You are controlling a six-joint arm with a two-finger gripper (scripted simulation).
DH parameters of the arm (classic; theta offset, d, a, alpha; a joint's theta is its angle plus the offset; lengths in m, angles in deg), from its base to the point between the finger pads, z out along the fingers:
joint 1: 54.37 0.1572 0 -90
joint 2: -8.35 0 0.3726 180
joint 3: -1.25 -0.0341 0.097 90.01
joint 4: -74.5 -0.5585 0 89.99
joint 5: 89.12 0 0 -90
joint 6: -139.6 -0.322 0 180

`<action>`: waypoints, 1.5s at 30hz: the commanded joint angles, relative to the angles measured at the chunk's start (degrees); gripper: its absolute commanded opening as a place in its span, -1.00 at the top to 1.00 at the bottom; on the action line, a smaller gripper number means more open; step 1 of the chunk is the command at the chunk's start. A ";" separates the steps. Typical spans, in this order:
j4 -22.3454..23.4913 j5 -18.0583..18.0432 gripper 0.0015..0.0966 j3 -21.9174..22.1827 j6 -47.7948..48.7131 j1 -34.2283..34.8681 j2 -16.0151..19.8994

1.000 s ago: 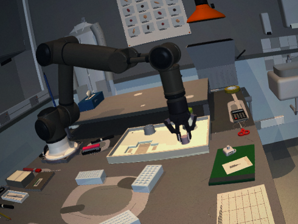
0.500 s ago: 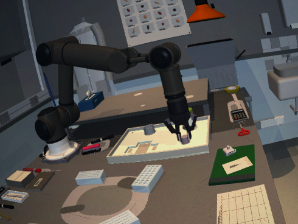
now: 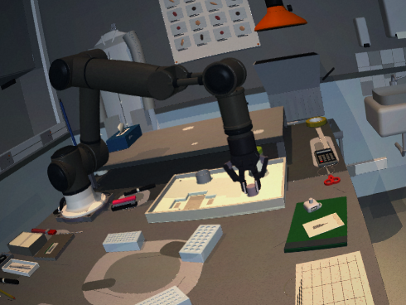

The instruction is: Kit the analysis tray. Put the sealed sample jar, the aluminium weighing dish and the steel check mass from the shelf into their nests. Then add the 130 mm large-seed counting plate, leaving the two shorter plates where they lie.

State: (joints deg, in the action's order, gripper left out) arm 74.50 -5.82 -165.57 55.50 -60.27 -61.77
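Note:
The cream analysis tray (image 3: 219, 191) lies mid-table. A grey cylinder (image 3: 204, 176) stands at its back edge. My gripper (image 3: 250, 186) is low over the tray's right half. In its grip I have a small pale cylinder, the steel check mass (image 3: 252, 190), which sits at the tray floor. Three white counting plates lie in front of the tray: one on the left (image 3: 123, 241), a longer one in the middle (image 3: 201, 242), and one at the bottom edge (image 3: 165, 296). The shelf (image 3: 194, 136) stands behind the tray.
A green mat (image 3: 319, 223) with a card and a small device lies right of the tray. A gridded sheet (image 3: 333, 279) fills the near right corner. The arm's base (image 3: 80, 203) stands left. A calculator (image 3: 325, 156) and red scissors (image 3: 331, 180) lie behind right.

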 commanded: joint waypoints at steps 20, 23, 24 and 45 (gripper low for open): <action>0.00 0.00 -0.02 0.07 0.00 0.00 -0.06; 0.00 0.00 -0.02 0.07 0.00 0.00 -0.06; 0.00 0.00 -0.02 0.07 0.00 0.00 -0.06; 0.00 3.31 -0.02 2.04 0.00 0.00 -1.45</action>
State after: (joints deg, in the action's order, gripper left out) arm 74.50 -2.48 -163.61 55.50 -60.27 -63.15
